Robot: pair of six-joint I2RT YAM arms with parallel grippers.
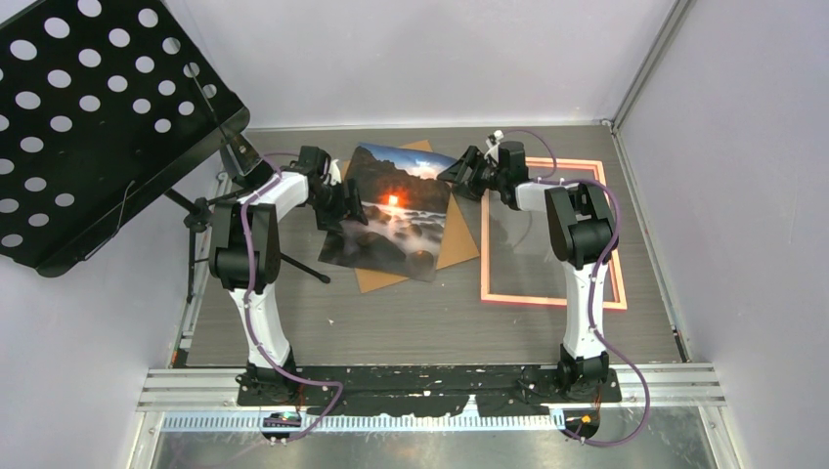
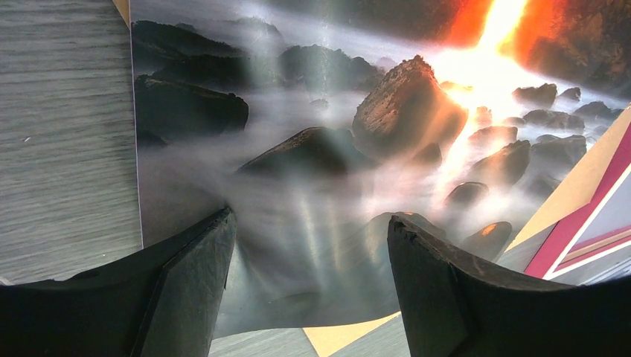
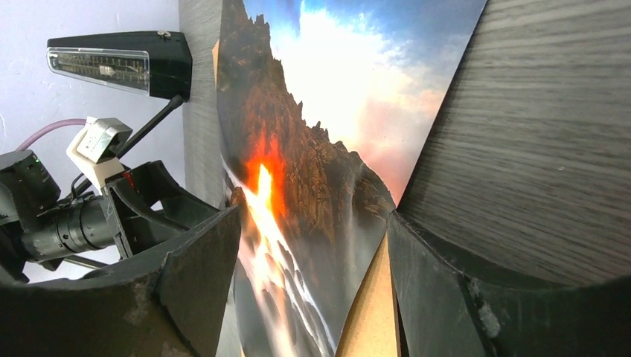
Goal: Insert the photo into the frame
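Pre-grasp step. Photo (image 1: 396, 210) lies face-up on backing board (image 1: 391, 277), just left of frame (image 1: 528, 298). Left gripper (image 1: 350, 211) and right gripper (image 1: 458, 177) flank it, jaws wide, nothing pinched. Next, probably: pinch an edge, lift toward frame.

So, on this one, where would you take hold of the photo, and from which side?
Probably its left edge, where the photo juts past the brown backing board. It is a thin sheet lying flat, so only an edge offers a pinch. Come in low from the left with the left claw, which is open beside that edge.
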